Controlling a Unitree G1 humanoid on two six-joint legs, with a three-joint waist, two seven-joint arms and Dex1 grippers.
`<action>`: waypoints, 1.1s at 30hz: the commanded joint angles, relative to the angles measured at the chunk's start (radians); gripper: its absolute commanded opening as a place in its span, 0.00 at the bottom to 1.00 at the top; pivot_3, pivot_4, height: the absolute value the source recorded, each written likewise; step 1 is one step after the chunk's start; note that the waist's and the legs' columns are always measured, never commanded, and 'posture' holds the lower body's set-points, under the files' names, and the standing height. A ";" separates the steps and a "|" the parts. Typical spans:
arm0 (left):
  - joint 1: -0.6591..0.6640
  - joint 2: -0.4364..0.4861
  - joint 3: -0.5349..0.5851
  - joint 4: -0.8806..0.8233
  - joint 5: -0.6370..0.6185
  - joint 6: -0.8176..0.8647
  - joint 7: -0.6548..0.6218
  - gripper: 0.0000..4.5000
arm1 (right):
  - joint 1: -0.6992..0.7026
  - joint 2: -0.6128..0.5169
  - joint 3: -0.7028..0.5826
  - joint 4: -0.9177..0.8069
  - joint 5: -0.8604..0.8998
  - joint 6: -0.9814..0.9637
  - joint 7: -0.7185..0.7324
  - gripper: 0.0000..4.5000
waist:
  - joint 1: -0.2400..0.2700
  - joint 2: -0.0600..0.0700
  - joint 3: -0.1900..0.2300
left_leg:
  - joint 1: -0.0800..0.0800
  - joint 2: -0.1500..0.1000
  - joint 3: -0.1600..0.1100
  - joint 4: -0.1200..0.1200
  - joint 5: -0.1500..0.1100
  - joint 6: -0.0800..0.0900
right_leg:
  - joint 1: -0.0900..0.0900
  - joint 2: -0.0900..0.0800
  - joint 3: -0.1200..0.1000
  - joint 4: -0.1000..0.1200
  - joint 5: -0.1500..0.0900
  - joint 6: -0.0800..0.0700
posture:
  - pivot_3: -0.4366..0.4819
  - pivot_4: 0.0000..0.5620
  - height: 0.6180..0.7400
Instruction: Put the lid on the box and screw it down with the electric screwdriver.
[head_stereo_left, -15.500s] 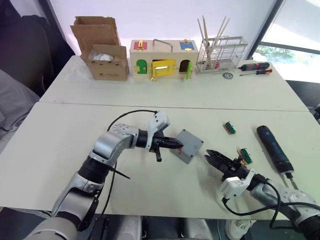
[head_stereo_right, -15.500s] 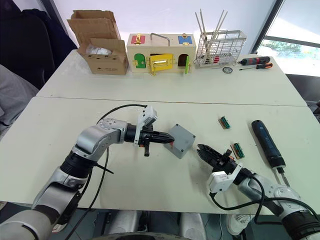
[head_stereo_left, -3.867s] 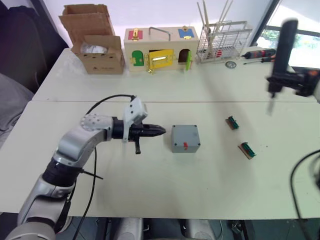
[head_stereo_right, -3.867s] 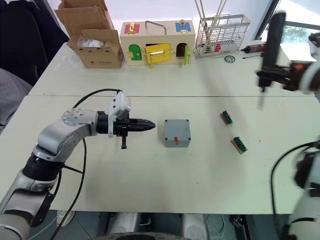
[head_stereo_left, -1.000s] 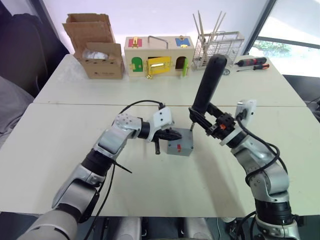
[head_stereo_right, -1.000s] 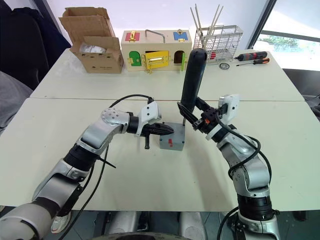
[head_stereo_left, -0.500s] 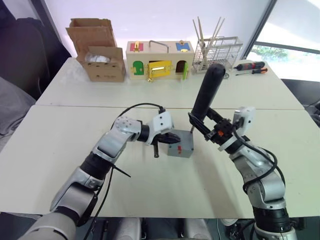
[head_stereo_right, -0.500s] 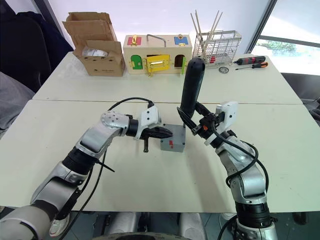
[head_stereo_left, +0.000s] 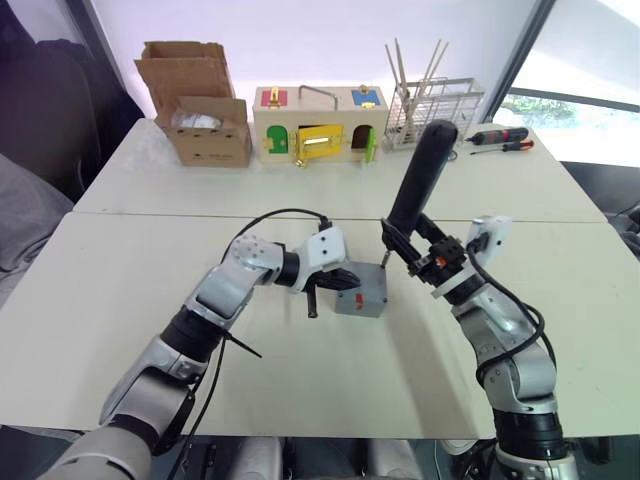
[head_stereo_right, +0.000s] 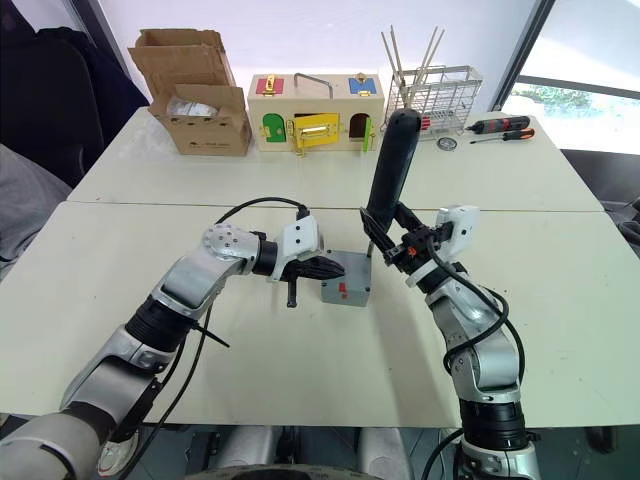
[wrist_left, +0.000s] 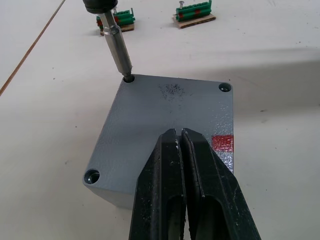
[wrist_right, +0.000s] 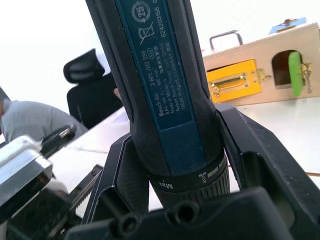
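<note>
Left wrist view: lid (wrist_left: 167, 112) already seated flat on box (wrist_left: 220, 150), flush all round, red mark on lid's top by one edge. Left gripper (wrist_left: 181, 145) w/ fingers pressed together, nothing between them, tips resting on lid's top near the middle, apparently pinning box down. Bit of electric screwdriver (head_stereo_left: 415, 175) sunk into lid's corner hole, tilted a little off vertical. Two other corner holes visible, dark inside; can't tell whether screws sit in them, 4th corner hidden behind fingers. Head views: box near mid-table, just at 3 o'clock of left gripper; screwdriver rising from box's far corner toward 1 o'clock, leaning. Right gripper (head_stereo_left: 425, 258) clamped round screwdriver's lower body, both fingers (wrist_right: 260, 165) hugging barrel per right wrist view. So far: lid on = done; screwing = under way at 1st visible corner, prob. Left to do, by judgement: finish this screw, then remaining corners, w/ left gripper holding box steady. Risk: tilt of bit could cam out or shove box sideways. Far bg at 12 o'clock: cardboard box (head_stereo_left: 200, 105), wooden box w/ coloured doors (head_stereo_left: 318, 122), wire rack (head_stereo_left: 436, 108), hand screwdrivers (head_stereo_left: 495, 140). Two small green terminal blocks (wrist_left: 195, 11) lying on table beyond box, well apart from it.
</note>
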 joint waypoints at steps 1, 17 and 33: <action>0.048 0.015 -0.085 0.058 0.061 0.041 -0.006 0.02 | 0.028 -0.003 0.019 0.028 -0.009 0.018 0.001 0.40 | 0.000 0.000 -0.001 | 0.000 0.000 0.000 0.000 0.000 0.000 | 0.000 0.000 0.000 0.000 0.000 0.000 | 0.48 0.27 0.91; 0.054 0.015 -0.085 0.049 0.060 0.047 -0.001 0.02 | 0.061 0.001 0.065 0.051 -0.046 -0.008 -0.006 0.40 | 0.000 0.000 -0.005 | 0.000 0.000 0.000 -0.002 0.000 -0.001 | -0.001 -0.001 0.000 -0.001 -0.001 -0.002 | 0.48 0.27 0.91; 0.067 0.013 -0.087 0.036 0.059 0.056 0.008 0.02 | 0.091 -0.008 0.117 0.082 -0.104 -0.042 0.011 0.40 | -0.001 -0.001 -0.010 | 0.000 0.000 0.000 -0.006 0.000 -0.001 | 0.000 -0.001 0.000 -0.010 -0.001 -0.003 | 0.48 0.27 0.91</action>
